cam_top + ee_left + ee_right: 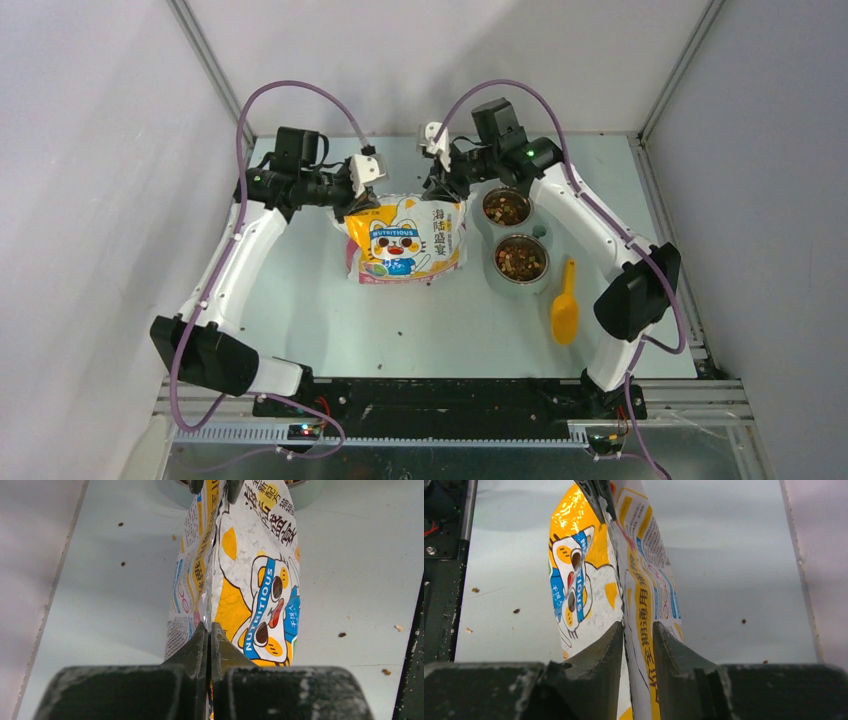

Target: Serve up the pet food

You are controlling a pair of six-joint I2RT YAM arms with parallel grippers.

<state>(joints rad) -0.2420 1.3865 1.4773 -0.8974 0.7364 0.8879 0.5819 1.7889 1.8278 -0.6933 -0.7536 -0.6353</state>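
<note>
**Pet food sitting in two bowls, both hands at the bag's top seam**

Top view: the pet food [521, 262] is lying as brown and reddish pellets in two round metal bowls [495, 258], set one behind the other to the right of the bag [405, 240]. The glossy printed bag is being held upright, cartoon face showing. A yellow plastic scoop [565, 312] is resting near the nearer bowl. The left hand [356, 202] and right hand [441, 190] are meeting the bag's far edge, but their fingertips are hard to make out here.

Left wrist view: the left hand [210, 630] is pinching the crinkled foil seam, its dark fingers pressed together on the bag [250, 580]. The bag's contents are hidden. A bowl rim is cut off at the top edge. Stray crumbs [342, 634] are dotting the surface.

Right wrist view: the right hand [636, 630] is standing narrowly parted, the bag's seam running loosely between its wedge-shaped fingers [599, 655]. The other hand's tips are cropped at the top.
</note>
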